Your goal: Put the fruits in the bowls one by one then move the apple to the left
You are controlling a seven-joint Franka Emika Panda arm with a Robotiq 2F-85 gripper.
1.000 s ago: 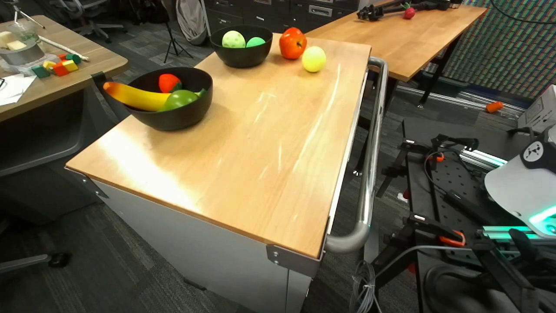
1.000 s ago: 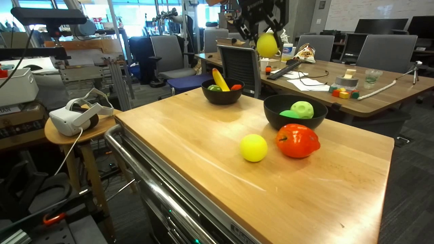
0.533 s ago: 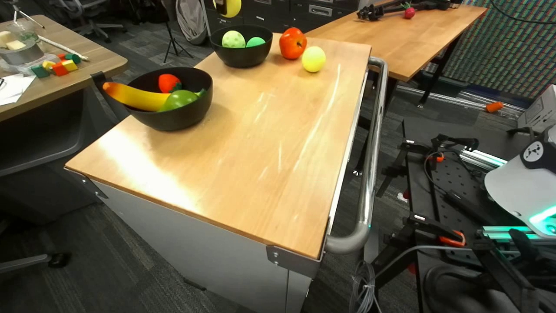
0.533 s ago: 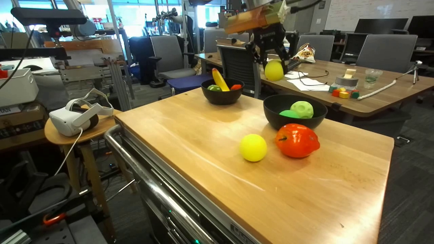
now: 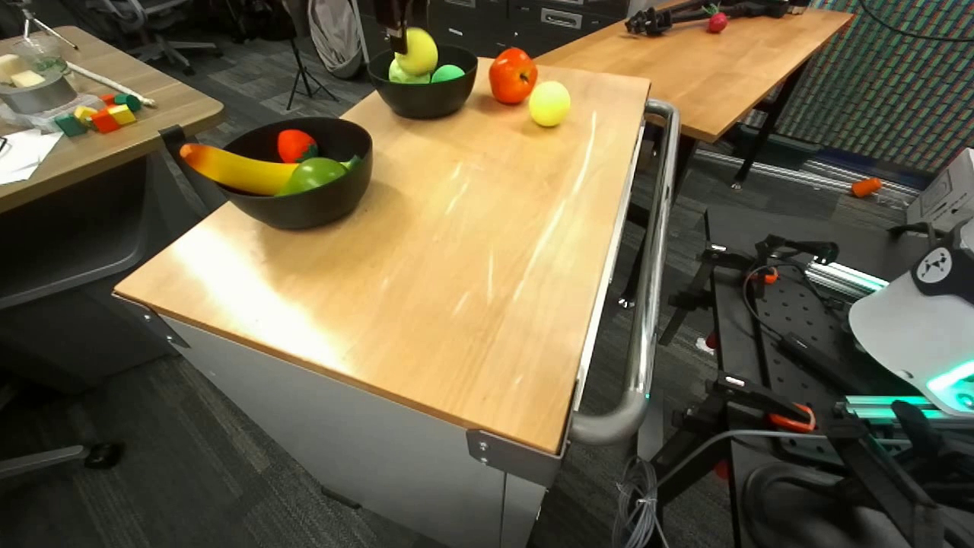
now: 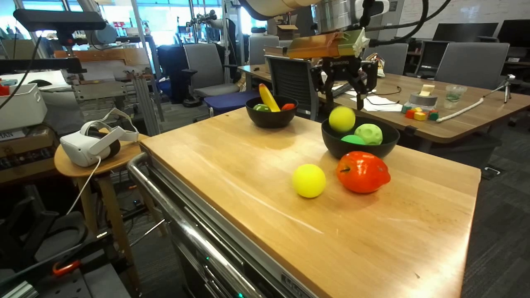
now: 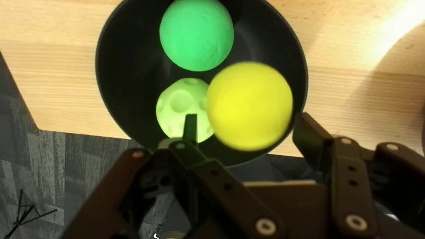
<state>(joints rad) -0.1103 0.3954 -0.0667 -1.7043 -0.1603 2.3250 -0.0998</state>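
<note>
bright windows (image 6: 155,17) at back | whiteboard (image 6: 476,10) with faint writing | gray chairs (image 6: 478,64) around brown table (image 6: 480,119) | round wooden stool (image 6: 127,154) | dark gray patterned carpet (image 5: 221,426) | black drawers (image 5: 494,32)

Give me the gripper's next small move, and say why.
I'd probably raise the gripper straight up: its jaws stand apart, and the yellow ball seems free below them, over or already in the black bowl. Lifting should leave that ball behind and ready a reach for the second yellow ball, outside the bowl.

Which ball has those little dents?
The pale green ball in the bowl below the gripper: it shows round dents. The darker green ball, the yellow ball by the gripper and the other yellow ball on the tabletop show none.
</note>
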